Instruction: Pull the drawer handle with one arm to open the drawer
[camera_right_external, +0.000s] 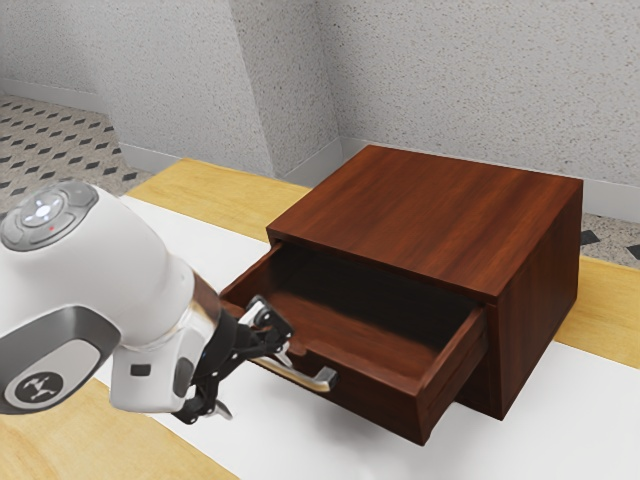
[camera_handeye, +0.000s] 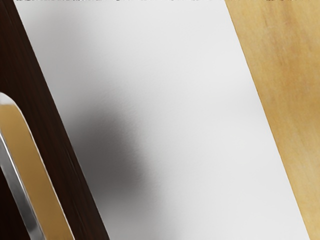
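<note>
Nearest is the arm (camera_right_external: 90, 300), reaching in low from the exterior view's left so that its gripper (camera_right_external: 268, 335) meets the handle (camera_right_external: 305, 372) at that bar's end nearer the arm, a pose suited to a straight pull outward. Whether the gripper is clamped on the bar or loose around it I cannot tell. The drawer (camera_right_external: 400, 350) already stands well out of the cabinet (camera_right_external: 440, 210), its dark inside open to view, so the task looks largely done. The cabinet sits on a white mat (camera_right_external: 560, 430) toward the tabletop's (camera_right_external: 200, 190) far edge, leaving room in front for the drawer's travel. In the wrist view the handle (camera_handeye: 20, 190) runs along the drawer front (camera_handeye: 45, 125) above the mat (camera_handeye: 165, 100). Count: one arm, one gripper, one cabinet, one drawer, one handle, one mat.
</note>
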